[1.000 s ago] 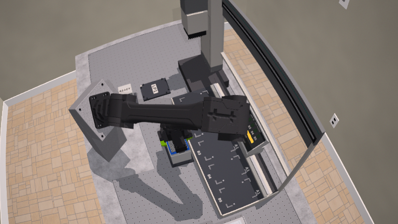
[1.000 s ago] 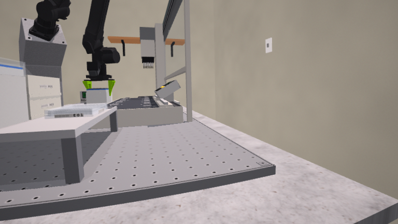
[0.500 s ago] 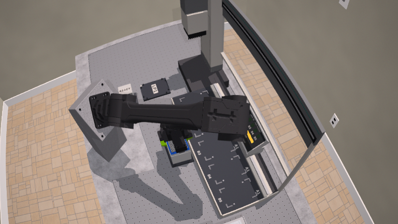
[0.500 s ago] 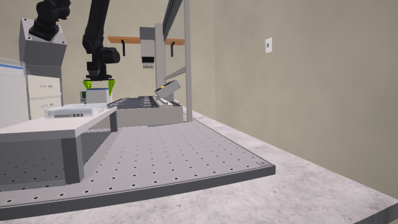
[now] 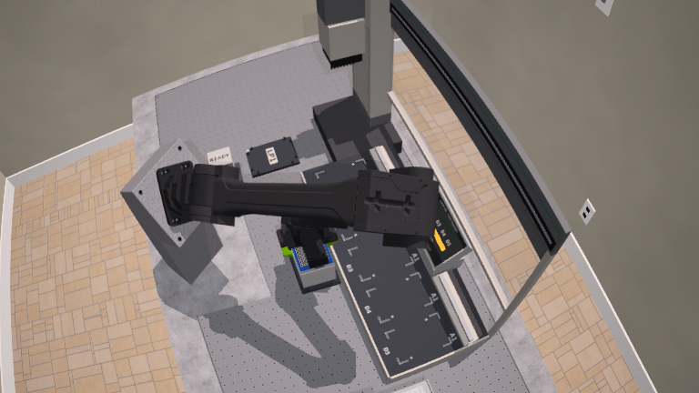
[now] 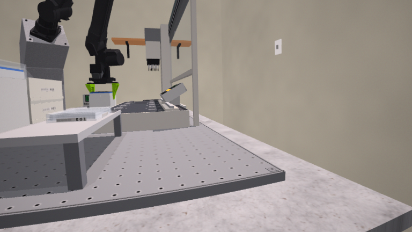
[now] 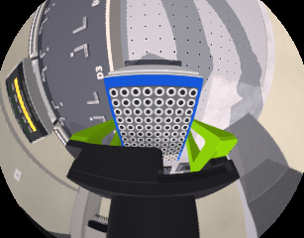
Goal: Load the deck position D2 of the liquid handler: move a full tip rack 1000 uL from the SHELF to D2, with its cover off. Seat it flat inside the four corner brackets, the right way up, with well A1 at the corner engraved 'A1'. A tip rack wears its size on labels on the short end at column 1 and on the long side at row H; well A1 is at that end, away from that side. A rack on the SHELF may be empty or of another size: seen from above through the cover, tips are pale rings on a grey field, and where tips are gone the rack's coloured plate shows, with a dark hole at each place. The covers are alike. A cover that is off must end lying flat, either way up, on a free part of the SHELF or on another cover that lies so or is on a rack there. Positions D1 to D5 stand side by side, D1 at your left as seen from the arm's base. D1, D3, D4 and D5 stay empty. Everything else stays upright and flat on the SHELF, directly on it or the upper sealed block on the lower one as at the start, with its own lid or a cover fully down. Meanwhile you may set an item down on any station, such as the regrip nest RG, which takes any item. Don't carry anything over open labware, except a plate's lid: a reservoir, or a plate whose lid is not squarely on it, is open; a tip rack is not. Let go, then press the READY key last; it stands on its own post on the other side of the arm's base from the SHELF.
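Observation:
My gripper (image 5: 308, 249) is shut on a tip rack (image 5: 312, 261) with a grey body and a blue top plate. It grips the rack across the sides with its green fingers. In the wrist view the rack (image 7: 154, 115) has no cover and shows pale tip rings in every place I can see, between the fingers of my gripper (image 7: 152, 118). The rack hangs or stands beside the dark deck (image 5: 397, 296), left of the D3 mark (image 5: 349, 267). I cannot tell whether it rests on anything. In the side view my gripper (image 6: 101, 88) sits over the rack (image 6: 101, 99). D2 is mostly hidden under my forearm.
The SHELF (image 6: 57, 129) holds a lidded plate marked E01 (image 6: 79, 114), stacked pale blocks (image 6: 45, 99) and a covered rack (image 6: 12, 95). The READY key (image 5: 218, 156) and the LP1 pad (image 5: 272, 156) lie beyond the base. The pipetting head (image 5: 339, 17) hangs on the gantry.

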You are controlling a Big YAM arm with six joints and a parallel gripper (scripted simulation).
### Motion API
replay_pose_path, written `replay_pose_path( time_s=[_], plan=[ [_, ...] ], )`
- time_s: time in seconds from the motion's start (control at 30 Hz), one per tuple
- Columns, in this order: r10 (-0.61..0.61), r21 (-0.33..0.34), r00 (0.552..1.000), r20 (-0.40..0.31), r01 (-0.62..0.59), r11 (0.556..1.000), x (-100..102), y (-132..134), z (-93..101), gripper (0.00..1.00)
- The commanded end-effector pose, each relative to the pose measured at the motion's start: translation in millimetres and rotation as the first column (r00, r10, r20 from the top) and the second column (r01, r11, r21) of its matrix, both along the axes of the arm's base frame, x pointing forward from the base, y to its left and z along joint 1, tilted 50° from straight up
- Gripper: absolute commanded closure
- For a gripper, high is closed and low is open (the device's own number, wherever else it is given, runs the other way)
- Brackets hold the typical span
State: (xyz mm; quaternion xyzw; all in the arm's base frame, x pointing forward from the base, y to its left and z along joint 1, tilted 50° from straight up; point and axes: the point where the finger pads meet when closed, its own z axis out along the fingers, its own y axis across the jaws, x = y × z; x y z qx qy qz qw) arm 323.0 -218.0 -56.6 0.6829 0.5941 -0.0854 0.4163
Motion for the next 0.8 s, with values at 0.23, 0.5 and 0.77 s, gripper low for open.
replay_pose_path(
  time_s=[0.23, 0.5, 0.77],
  plan=[
    [-0.001, -0.006, 1.0, 0.0, 0.001, 1.0, 2.7, -5.6, -2.1, 1.0],
    [-0.003, -0.006, 1.0, -0.001, 0.003, 1.0, 2.7, -7.8, -4.4, 1.0],
    [0.002, -0.006, 1.0, -0.001, -0.002, 1.0, 4.5, -8.2, -6.0, 1.0]
  ],
)
